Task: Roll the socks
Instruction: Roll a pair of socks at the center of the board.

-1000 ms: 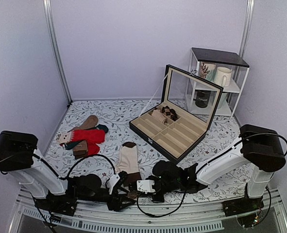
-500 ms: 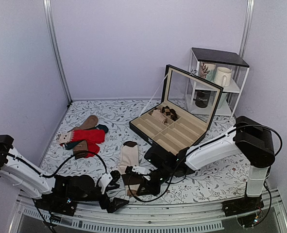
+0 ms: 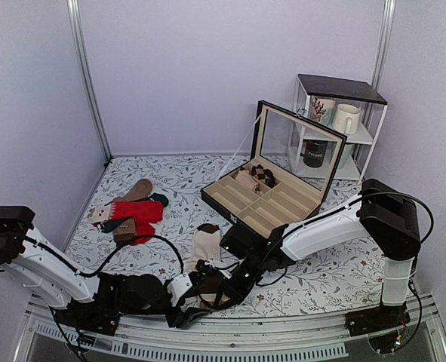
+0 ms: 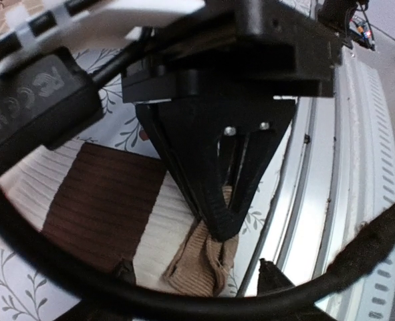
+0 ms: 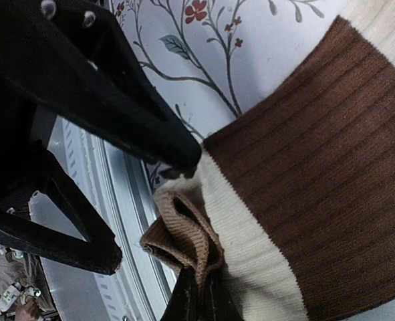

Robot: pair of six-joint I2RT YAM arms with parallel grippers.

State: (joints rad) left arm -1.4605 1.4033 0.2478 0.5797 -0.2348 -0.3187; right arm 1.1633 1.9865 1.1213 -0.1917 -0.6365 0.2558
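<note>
Two cream-and-brown socks (image 3: 206, 245) lie stacked as one strip at the near edge of the desk (image 3: 321, 279). The dark end points away from the arms and the tan cuff end sits close to the metal rail.

Right pincer (image 5: 198, 294): closed, pinching the folded cuff. Left pincer (image 4: 196, 271): jaws apart, one tip on each side of the same cuff and holding nothing.

Step in hand, as I judge it: starting the roll at the cuff.
- Keep both layers in the right pinch so the pair rolls together.
- Turn the fold over towards the dark end, low to the desk, and keep it tight.
- Bring the left pincer onto the first turn to pin it before the right lets go.
- Work away from the rail, because the cuff could slip over the edge.

Off to the left is a heap with red socks (image 3: 136, 211). Behind stand an open compartment box (image 3: 238, 224) and a shelf (image 3: 342, 89).

Writing: the dark canister (image 3: 314, 153) on the shelf has pale lettering, too small to read. No other brand or label is legible, apart from the CE and FC marks on the black block in the left wrist view.
</note>
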